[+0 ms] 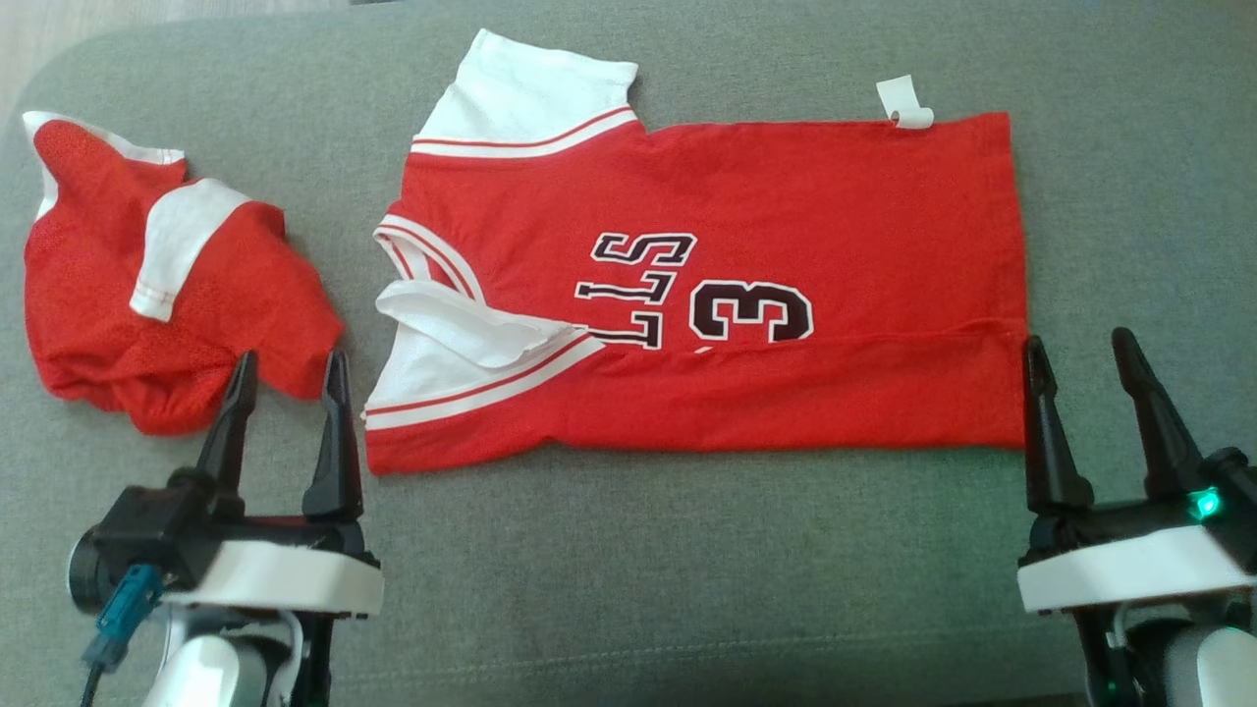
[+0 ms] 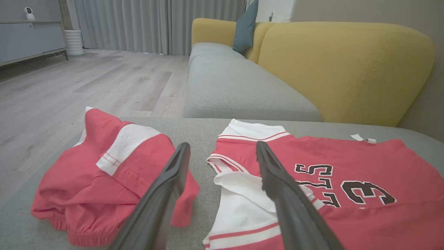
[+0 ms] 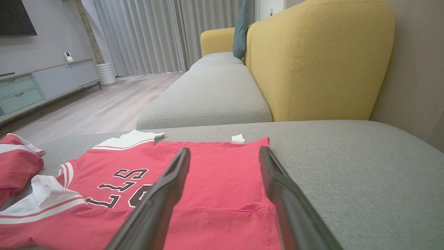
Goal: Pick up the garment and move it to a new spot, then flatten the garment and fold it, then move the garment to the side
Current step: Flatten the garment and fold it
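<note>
On the far left of the grey fabric sofa seat (image 1: pixel 687 589) lies a crumpled red mesh garment with white panels (image 1: pixel 147 295). Just in front of its near right edge is the left end effector (image 1: pixel 291 359), its two dark fingers spread wide and holding nothing. Immediately right of it begins the task's garment, a red short-sleeved jersey with white sleeves and dark lettering (image 1: pixel 786 216). The jersey lies spread flat across the middle of the seat, collar end to the left and hem to the right, with its near edge folded over. A small white tag (image 1: pixel 905 102) sticks out at its far edge. At the jersey's near right corner is the right end effector (image 1: pixel 1077 339), fingers wide and empty, its left finger against the hem edge.
</note>
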{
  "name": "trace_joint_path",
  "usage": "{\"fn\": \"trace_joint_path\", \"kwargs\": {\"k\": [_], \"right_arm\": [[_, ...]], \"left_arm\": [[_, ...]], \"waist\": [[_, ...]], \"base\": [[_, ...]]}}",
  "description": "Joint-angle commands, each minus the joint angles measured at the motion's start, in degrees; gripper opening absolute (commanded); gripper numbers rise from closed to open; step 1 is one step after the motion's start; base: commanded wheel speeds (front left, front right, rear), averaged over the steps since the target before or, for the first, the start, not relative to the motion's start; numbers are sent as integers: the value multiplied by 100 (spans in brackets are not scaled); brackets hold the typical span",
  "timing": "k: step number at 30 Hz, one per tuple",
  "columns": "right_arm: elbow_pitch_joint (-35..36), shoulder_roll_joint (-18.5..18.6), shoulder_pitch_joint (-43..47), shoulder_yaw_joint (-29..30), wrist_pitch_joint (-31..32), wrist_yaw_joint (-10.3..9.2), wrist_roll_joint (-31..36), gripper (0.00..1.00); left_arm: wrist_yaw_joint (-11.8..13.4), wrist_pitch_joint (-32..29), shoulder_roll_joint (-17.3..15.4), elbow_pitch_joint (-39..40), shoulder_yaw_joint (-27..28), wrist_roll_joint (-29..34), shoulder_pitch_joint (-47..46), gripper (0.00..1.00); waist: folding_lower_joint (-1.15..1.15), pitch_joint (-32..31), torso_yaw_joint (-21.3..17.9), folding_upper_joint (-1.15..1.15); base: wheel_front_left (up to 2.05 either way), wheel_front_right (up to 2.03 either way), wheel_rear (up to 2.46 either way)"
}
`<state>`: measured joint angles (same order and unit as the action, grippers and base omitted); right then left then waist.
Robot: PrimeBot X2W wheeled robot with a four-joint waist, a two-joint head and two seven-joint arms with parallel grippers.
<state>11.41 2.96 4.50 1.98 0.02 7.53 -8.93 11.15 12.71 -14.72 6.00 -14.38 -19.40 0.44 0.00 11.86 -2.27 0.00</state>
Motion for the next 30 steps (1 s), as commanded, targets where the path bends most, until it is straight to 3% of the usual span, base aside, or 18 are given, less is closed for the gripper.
{"fn": "trace_joint_path", "kwargs": {"k": [1, 7, 17, 30], "right_arm": [[234, 40, -53, -113, 11, -4, 21, 100], [55, 33, -27, -21, 213, -4, -45, 100], [-784, 87, -333, 362, 754, -4, -267, 100], [-1178, 32, -699, 650, 1763, -4, -582, 100]], "left_arm": [[8, 10, -140, 150, 176, -42, -172, 100], [-116, -99, -183, -4, 31, -55, -218, 100], [-688, -477, -49, -1046, -246, -565, -653, 100], [-994, -1644, 14, -1842, -335, -1288, -1025, 100]], "waist": [[0, 11, -9, 0], [0, 119, -17, 0], [0, 668, -33, 0], [0, 1008, 23, 0]], "base": [[0, 0, 0], [0, 0, 0], [0, 0, 0], [0, 0, 0]]}}
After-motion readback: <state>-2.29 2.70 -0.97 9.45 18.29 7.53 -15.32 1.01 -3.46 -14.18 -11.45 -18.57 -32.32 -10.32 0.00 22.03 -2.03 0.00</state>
